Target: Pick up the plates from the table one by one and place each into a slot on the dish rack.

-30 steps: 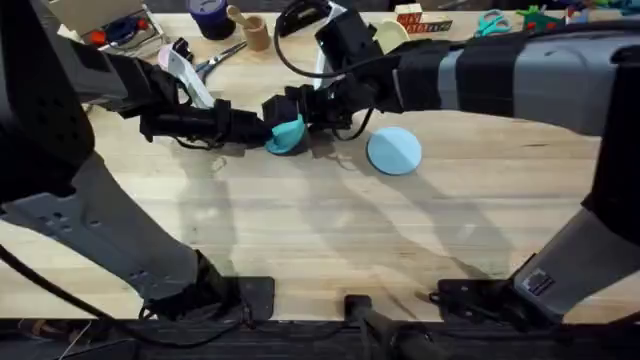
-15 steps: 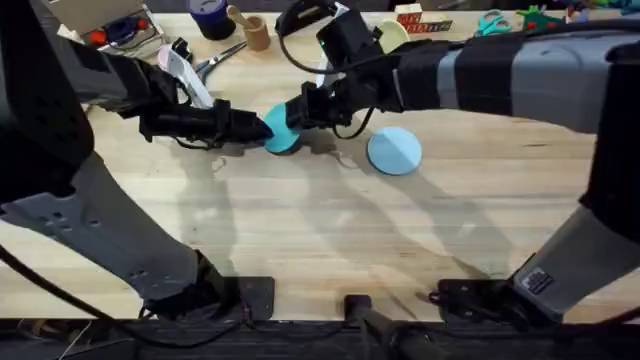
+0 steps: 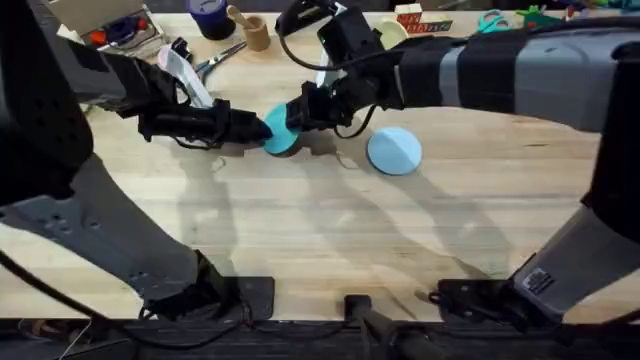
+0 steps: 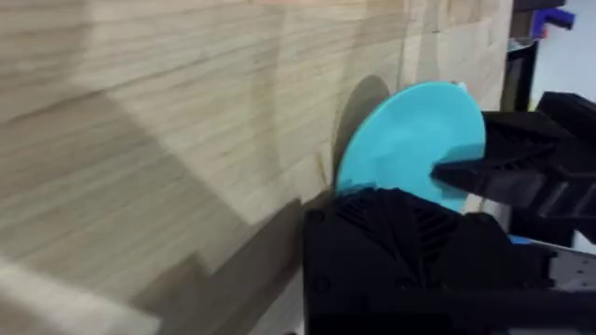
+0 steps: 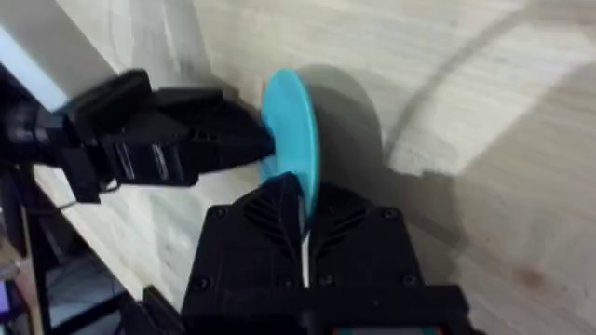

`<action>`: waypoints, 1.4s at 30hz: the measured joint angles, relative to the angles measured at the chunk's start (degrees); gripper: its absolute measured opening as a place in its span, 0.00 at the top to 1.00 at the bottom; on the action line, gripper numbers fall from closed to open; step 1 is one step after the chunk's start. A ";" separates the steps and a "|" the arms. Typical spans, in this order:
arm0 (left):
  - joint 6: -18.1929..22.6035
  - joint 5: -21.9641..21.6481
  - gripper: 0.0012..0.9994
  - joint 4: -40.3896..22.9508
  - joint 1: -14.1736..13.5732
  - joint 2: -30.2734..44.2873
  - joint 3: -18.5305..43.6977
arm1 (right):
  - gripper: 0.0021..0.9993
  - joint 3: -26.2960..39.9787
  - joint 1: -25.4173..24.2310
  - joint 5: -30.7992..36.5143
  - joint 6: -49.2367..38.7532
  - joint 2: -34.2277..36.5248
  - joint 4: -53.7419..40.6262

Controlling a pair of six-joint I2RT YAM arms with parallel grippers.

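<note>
The turquoise plate (image 3: pixel 280 132) is held tilted just above the table (image 3: pixel 320 230), between both grippers. My left gripper (image 3: pixel 258 126) grips its left rim; the plate (image 4: pixel 410 140) rises from behind the black fingers (image 4: pixel 400 251). My right gripper (image 3: pixel 300 113) is shut on the opposite rim, with the plate (image 5: pixel 293 126) seen edge-on running down between the fingers (image 5: pixel 251 223). The left gripper (image 5: pixel 244 146) meets the plate from the other side. The sky-blue plate (image 3: pixel 394 150) lies flat on the table to the right. The dish rack is hidden.
Clutter lines the table's far edge: a cream-yellow plate (image 3: pixel 390 36), a dark blue cup (image 3: pixel 210 16), a wooden cup (image 3: pixel 256 32) and scissors. Bare wood stretches across the near half.
The turquoise plate stayed tilted. My right gripper closed on its rim. The left arm barely moved.
</note>
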 joint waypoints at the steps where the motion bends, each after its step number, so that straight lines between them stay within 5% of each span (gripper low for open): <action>1: 0.00 -0.80 0.96 0.00 -0.14 -0.70 -0.12 | 0.97 0.05 0.00 -0.25 -0.32 -0.23 -0.73; 22: -3.55 -14.84 0.96 -10.16 -1.80 -39.77 -0.51 | 0.97 0.09 -11.83 1.86 -16.77 -26.45 -19.12; 32: -6.64 -28.36 0.96 -12.50 -14.76 -53.44 0.88 | 0.97 2.64 -17.81 6.79 -27.87 -35.03 -33.43; 42: -6.84 -40.93 0.96 -11.78 -27.19 -55.18 4.56 | 0.97 13.73 -17.84 18.98 -40.21 -34.96 -41.68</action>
